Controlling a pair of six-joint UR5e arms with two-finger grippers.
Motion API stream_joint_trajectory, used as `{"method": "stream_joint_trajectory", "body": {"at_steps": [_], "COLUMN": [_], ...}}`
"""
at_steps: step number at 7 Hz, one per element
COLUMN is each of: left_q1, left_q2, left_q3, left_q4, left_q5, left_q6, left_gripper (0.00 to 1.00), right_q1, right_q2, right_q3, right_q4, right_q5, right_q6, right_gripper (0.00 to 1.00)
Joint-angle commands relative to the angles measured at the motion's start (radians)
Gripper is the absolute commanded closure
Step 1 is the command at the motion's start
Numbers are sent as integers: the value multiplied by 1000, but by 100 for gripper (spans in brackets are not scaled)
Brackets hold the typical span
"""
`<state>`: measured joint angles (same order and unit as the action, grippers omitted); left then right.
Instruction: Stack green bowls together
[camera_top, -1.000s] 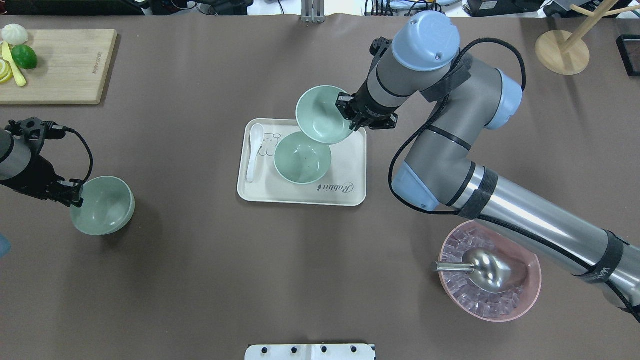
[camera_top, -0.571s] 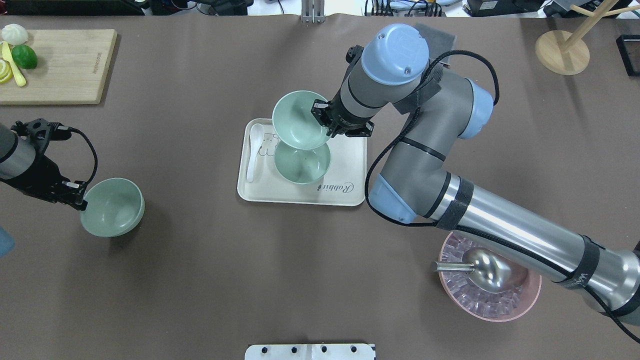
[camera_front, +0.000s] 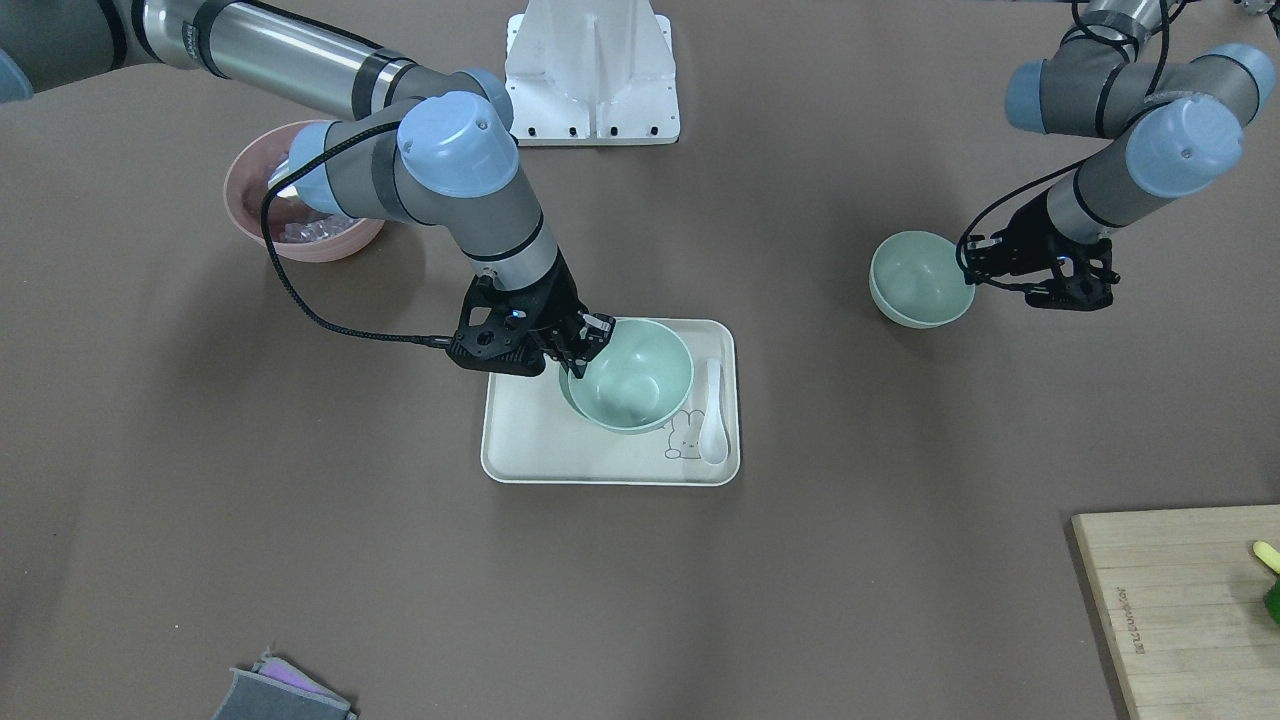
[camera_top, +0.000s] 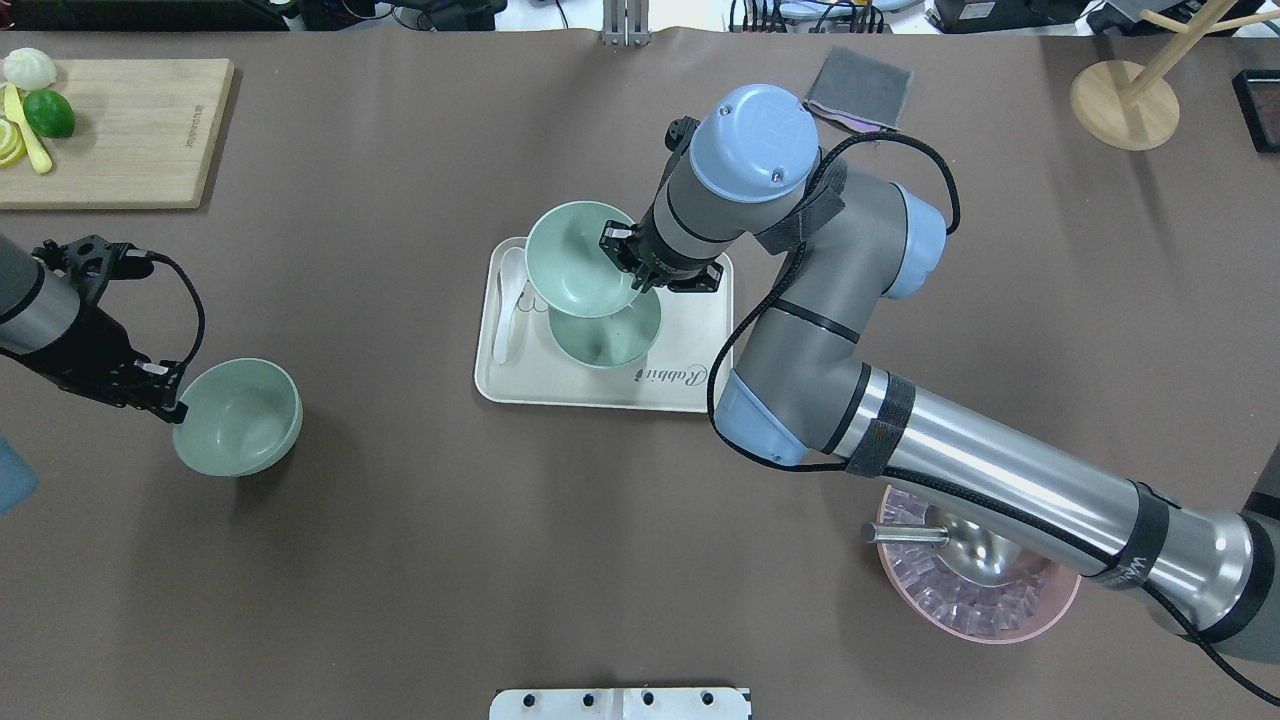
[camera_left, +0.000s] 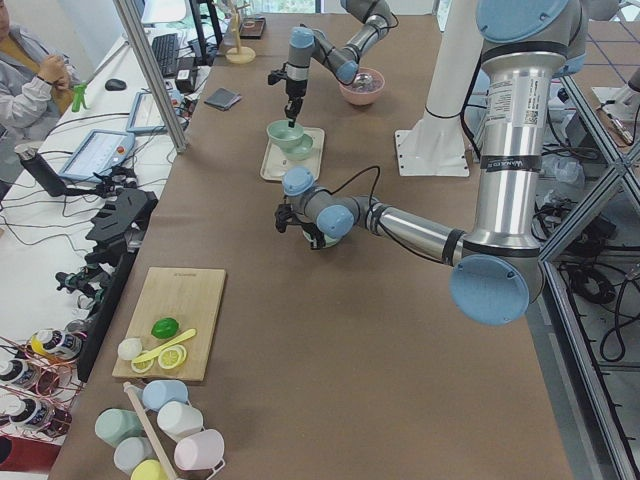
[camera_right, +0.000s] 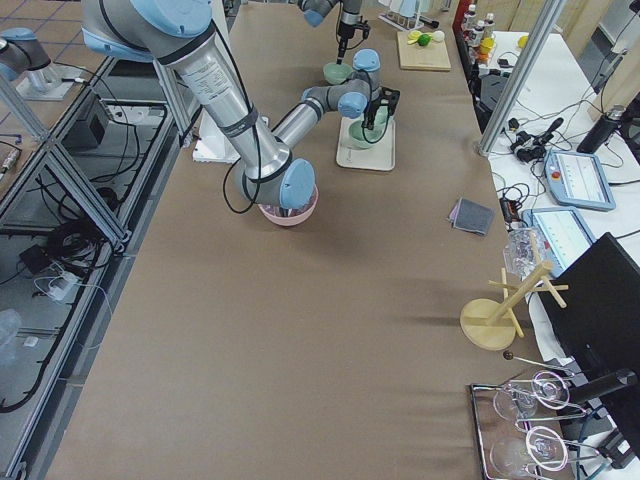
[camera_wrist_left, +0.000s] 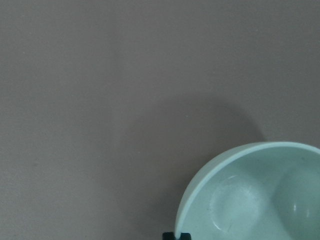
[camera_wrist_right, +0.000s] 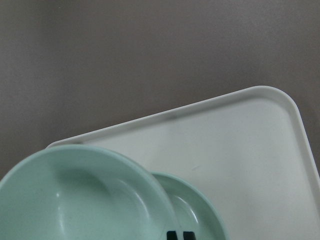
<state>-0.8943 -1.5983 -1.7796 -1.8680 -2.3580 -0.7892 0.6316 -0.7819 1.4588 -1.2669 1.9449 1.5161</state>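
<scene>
Three pale green bowls are in view. My right gripper (camera_top: 628, 262) is shut on the rim of one green bowl (camera_top: 578, 258) and holds it tilted just above a second green bowl (camera_top: 612, 340) that sits on the white tray (camera_top: 690, 385). The right wrist view shows the held bowl (camera_wrist_right: 75, 200) overlapping the lower bowl (camera_wrist_right: 197, 212). My left gripper (camera_top: 172, 398) is shut on the rim of the third green bowl (camera_top: 240, 417) at the table's left. Its shadow suggests it is slightly above the table. This bowl also shows in the left wrist view (camera_wrist_left: 260, 195).
A white spoon (camera_top: 508, 325) lies on the tray's left side. A pink bowl with a metal scoop (camera_top: 980, 590) stands at the front right, under my right arm. A cutting board with fruit (camera_top: 120, 130), a grey cloth (camera_top: 860, 98) and a wooden stand (camera_top: 1125, 100) sit at the back.
My right gripper has carried its bowl to the left until it overlaps the bowl on the tray. My left gripper has moved to the right with its bowl.
</scene>
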Motion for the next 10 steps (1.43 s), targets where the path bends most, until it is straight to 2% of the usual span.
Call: {"method": "stream_joint_trajectory", "body": {"at_steps": [1,5,6,7,8,10], "left_q1": [0,0,0,-2,-9,-9], "left_q2": [-3,-9,-11,-21,-81,-269], "left_q3": [-3,-7,-12,-17,-17,-11], "left_q4": [4,6,9,9,45,136], "left_q5": [-30,-32,-33,-43,-87,-87], "left_q6": [-4,-5,-7,-10,-62,-235], "left_gripper": [100,100,100,100,100,100], "right_q1": [-3,-12,-12,-13,-13,-1], "right_q2": [-11,-23,-23,-23,-23,-27], "right_q3": [8,9,8,6,8,30], "right_q4": [-2,-2,-6,-8,-6,-9], "right_q5": [20,35,32,28,28,40], "right_q6": [1,-7,2,4,4,1], "right_gripper": [100,100,96,1,0,0]}}
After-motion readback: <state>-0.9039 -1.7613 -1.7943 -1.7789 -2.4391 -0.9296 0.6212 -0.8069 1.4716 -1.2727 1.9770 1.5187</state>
